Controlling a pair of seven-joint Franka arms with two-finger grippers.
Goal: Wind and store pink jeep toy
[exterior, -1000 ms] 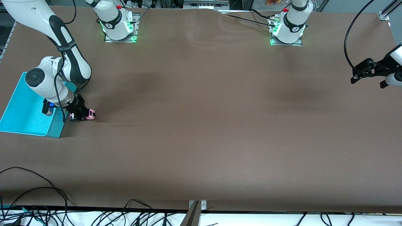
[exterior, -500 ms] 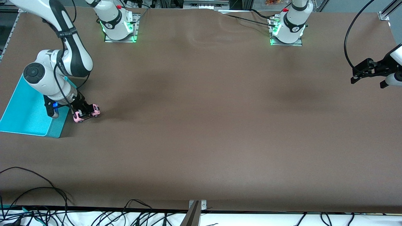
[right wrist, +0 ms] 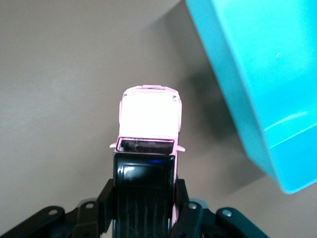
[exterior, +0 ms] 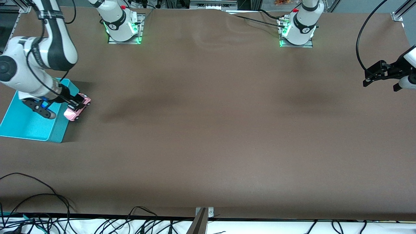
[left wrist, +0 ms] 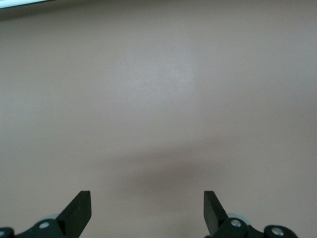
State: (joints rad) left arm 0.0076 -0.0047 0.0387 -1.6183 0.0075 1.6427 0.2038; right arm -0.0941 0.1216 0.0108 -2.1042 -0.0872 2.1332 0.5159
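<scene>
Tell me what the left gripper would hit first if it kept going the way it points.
Likely only the bare table. The left gripper is open over the left arm's end of the table, and its wrist view shows nothing else ahead; how far off the surface lies is unclear.

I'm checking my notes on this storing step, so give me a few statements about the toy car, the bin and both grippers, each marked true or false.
1. The right gripper is shut on the pink jeep toy. True.
2. The toy lies inside the teal bin. False: it is held up by the bin's edge that faces the left arm's end, not in it.
3. The left gripper is open and holds nothing. True.
4. The left gripper hangs over the bin. False: it waits over bare table at the left arm's end.
</scene>
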